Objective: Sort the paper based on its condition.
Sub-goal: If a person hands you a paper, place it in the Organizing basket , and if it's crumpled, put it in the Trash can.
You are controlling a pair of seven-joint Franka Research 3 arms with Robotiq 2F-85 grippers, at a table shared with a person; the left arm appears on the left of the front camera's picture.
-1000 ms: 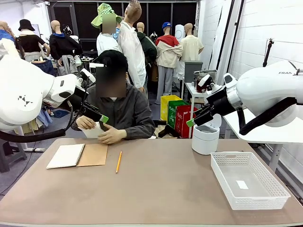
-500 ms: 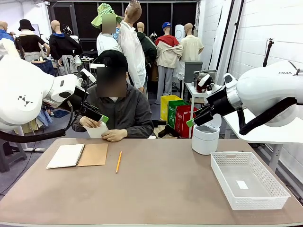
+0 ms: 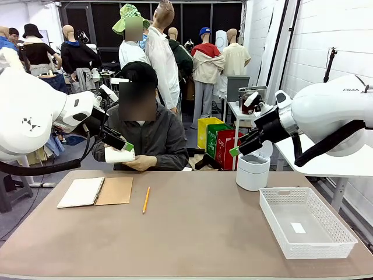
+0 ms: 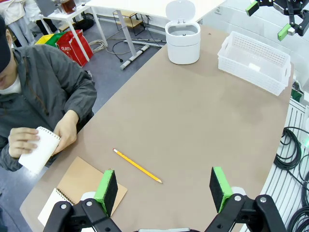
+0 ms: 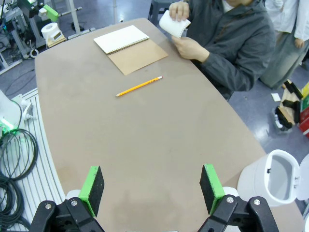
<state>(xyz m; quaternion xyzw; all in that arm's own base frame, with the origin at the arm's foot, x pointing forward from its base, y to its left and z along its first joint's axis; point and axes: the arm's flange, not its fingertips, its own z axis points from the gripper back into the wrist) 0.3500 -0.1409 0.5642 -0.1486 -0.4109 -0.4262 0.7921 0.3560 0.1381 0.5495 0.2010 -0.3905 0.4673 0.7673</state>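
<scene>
Paper [image 3: 119,155] is in neither tool: left gripper [image 4: 164,181] and right gripper [image 5: 152,186] gape wide, green pads empty, above the smooth brown table [image 4: 193,111]. Slim yellow pencil [image 4: 137,166] lies flat; beyond it, at the far edge, the person's hands [image 4: 65,134] curl that thin white perforated-edged sheet.

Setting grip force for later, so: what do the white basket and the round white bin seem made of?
The basket looks like matte white moulded plastic: uniform mesh walls with a moulded handle slot. The bin looks like smooth, faintly glossy plastic, judging by its rounded body; painted metal stays possible.
</scene>
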